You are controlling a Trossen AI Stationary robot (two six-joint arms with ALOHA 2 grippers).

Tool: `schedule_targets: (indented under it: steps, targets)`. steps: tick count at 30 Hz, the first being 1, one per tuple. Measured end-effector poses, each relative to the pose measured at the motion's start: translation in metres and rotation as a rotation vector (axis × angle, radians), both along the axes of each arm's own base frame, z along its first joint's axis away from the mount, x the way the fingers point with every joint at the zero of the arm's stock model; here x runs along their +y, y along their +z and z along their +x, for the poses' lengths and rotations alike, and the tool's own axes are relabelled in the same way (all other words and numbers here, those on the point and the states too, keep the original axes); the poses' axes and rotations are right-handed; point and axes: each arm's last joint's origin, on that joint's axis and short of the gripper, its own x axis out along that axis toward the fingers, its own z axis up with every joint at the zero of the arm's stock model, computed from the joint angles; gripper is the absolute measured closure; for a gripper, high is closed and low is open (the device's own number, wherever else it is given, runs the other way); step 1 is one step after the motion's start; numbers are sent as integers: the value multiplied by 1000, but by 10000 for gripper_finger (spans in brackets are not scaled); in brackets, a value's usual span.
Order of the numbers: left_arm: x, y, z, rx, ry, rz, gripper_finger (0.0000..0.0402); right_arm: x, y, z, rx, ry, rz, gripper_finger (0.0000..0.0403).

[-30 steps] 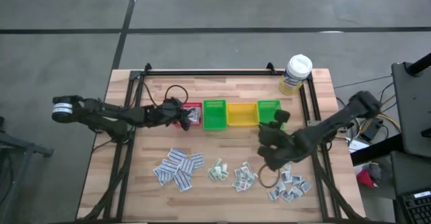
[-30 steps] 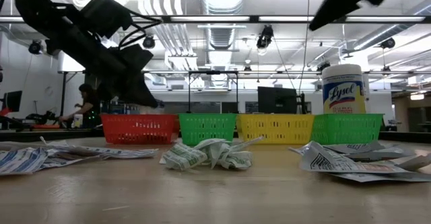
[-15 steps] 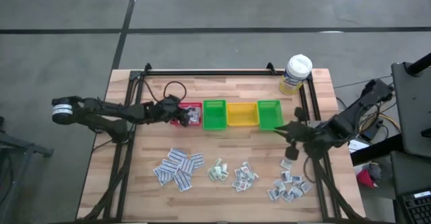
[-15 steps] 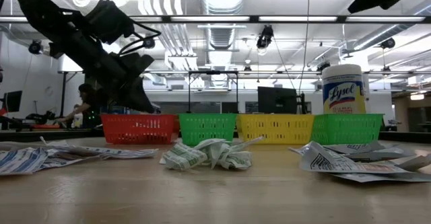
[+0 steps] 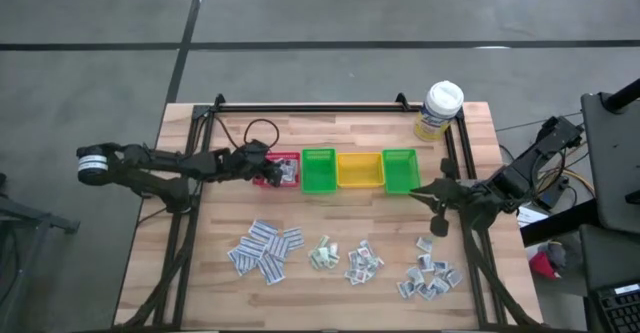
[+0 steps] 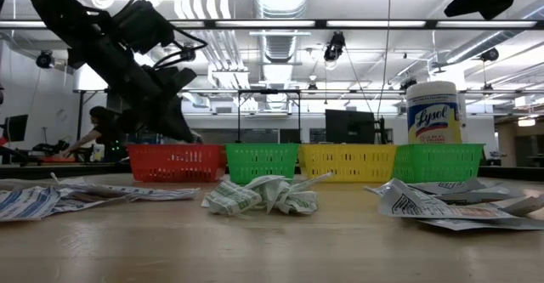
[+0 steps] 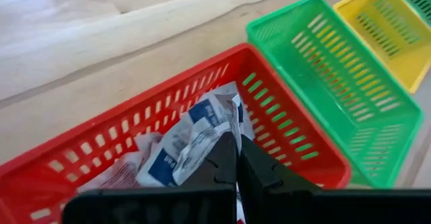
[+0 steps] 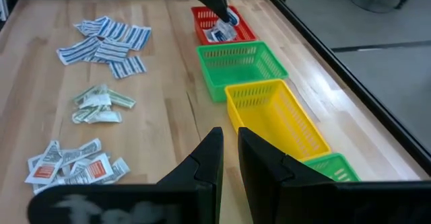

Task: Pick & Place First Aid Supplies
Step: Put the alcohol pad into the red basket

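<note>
The left pincer [image 7: 232, 158], closed on a blue-printed packet [image 7: 195, 140], hangs directly above the red bin [image 7: 283, 123]. The right pincer [image 5: 437, 201], nearly closed and empty, waits nearer the table's [image 5: 300, 133] right-hand packet piles [image 5: 430, 276].

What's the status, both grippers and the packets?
Left gripper shut over red bin, on a packet. Right gripper empty, near table's right edge. Nothing obstructing.
</note>
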Motion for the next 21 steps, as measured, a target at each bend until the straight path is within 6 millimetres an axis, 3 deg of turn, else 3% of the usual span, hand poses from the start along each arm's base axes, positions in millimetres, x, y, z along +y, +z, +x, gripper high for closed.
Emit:
schedule_targets:
  steps: [6, 15, 21]
  targets:
    - [0, 3, 1, 29, -24, 6, 394, 2, -2, 3, 12, 0, -10, 360]
    - [-1, 3, 0, 59, -21, -11, 299, 4, -3, 4, 13, 1, -10, 360]
    - [-1, 27, -2, -9, -42, 33, 265, 5, -4, 4, 46, 45, 17, 359]
